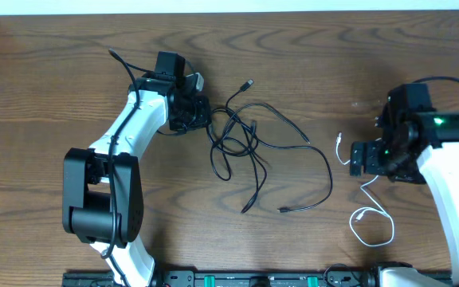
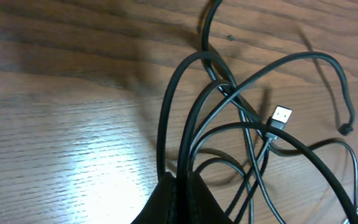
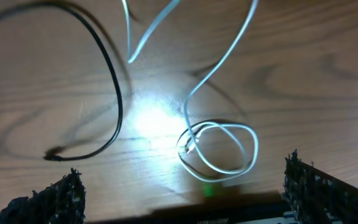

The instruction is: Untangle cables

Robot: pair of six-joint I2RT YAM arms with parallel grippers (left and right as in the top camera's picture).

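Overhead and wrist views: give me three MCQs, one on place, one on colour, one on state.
1. The black cables are tangled: A) at the left gripper B) at the right gripper C) far from both grippers.
2. The cable beside the right gripper is: A) black B) white C) red.
3. The left gripper is: A) open, empty B) shut on the black cables C) shut on nothing.
Answers: 1A, the tangle spreads from its fingers; 2B, a white cable loops there; 3B, its tips pinch black strands.
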